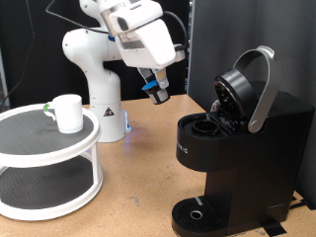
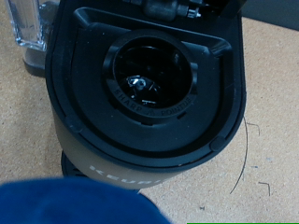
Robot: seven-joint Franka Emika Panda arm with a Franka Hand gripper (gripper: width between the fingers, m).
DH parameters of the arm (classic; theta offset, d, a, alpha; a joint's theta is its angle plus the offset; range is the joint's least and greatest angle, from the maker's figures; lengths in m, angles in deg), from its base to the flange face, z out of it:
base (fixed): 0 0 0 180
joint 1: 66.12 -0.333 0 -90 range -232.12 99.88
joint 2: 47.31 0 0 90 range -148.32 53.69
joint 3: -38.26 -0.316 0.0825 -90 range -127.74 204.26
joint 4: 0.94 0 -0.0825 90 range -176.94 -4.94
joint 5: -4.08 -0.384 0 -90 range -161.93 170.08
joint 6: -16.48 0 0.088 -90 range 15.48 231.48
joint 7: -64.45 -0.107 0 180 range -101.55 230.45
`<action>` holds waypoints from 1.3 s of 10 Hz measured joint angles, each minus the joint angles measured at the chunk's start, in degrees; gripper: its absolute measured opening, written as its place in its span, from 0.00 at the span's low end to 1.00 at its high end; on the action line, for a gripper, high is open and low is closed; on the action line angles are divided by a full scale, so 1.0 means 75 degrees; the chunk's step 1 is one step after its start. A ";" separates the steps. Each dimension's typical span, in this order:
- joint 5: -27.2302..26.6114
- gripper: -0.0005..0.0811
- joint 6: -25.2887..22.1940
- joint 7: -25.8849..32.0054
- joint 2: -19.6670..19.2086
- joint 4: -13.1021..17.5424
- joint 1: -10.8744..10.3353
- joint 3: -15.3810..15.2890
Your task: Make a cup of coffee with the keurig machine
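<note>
Clearly, the keurig machine (image 1: pixel 232 148) stood on the wooden tabletop (image 1: pixel 138 188) at the exterior view's right, its grey-handled lid (image 1: pixel 247 89) tilted up and back so that the pod chamber (image 1: pixel 205 123) lay exposed. We saw in the wrist view the same chamber (image 2: pixel 148 79) from above, a round black well with a glint of metal at its bottom, set in the dark body of the machine (image 2: pixel 140 131). At the machine's base we noted the drip tray (image 1: pixel 197 212).

Above and toward the exterior view's left of the open chamber hung the tool (image 1: pixel 157 91), apart from the machine, and it gripped a small blue-topped pod (image 1: pixel 160 96) between its fingers. A blue blurred shape (image 2: pixel 84 203) filled the lower edge of the wrist view, very close to the lens.

Well apart, at the exterior view's left, the cup (image 1: pixel 67 112) stood upright on the top shelf of a round white two-tier stand (image 1: pixel 49 158). Behind it rose the arm's white base (image 1: pixel 99 89), against a dark backdrop.
</note>
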State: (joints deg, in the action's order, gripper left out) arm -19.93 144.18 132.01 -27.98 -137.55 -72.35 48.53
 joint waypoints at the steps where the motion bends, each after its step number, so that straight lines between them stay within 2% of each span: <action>1: -0.0116 0.58 0.0000 0.0018 -0.0001 -0.0003 -0.0006 0.0001; 4: -0.0450 0.58 -0.0128 -0.0232 -0.0202 0.0213 -0.0072 -0.0117; 8: -0.0603 0.58 0.0134 -0.1064 -0.0976 0.0746 -0.0142 -0.0461; 11: -0.0975 0.58 -0.0279 -0.0973 -0.1492 0.1175 -0.0277 -0.0514; 13: -0.1189 0.58 -0.0520 -0.0668 -0.1557 0.1291 -0.0331 -0.0540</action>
State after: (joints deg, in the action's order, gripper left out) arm -28.84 140.29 127.00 -39.66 -127.86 -74.83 44.47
